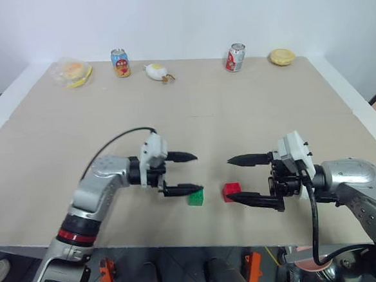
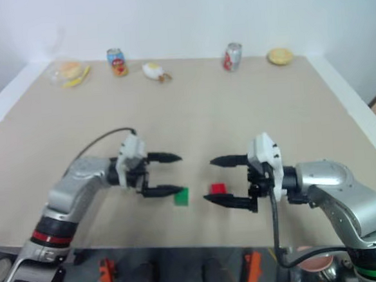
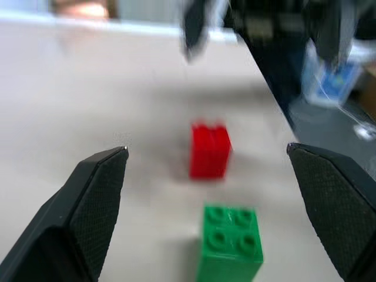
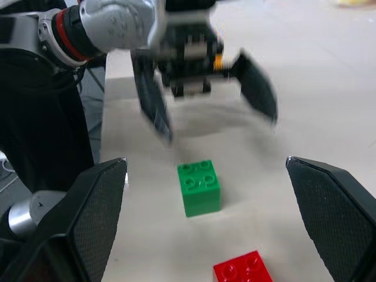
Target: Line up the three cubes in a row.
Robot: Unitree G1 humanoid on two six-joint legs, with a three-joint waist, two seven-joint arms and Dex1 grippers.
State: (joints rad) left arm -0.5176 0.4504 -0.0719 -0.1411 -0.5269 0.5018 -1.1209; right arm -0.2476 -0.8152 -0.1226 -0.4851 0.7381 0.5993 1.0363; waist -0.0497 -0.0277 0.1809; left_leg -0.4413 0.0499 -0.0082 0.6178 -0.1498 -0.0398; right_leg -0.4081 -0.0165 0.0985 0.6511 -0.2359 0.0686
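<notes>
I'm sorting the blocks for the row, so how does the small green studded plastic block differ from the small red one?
The green studded plastic block lies toward the robot's left, beside the open left gripper; the red studded plastic block lies toward its right, beside the open right gripper. Green against red is the other difference. Both rest free on the beige table, near its front edge, studs up, a small gap between them.

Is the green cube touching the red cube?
Apart. The left wrist view shows bare table between the green cube and the red cube; the right wrist view shows that gap too.
</notes>
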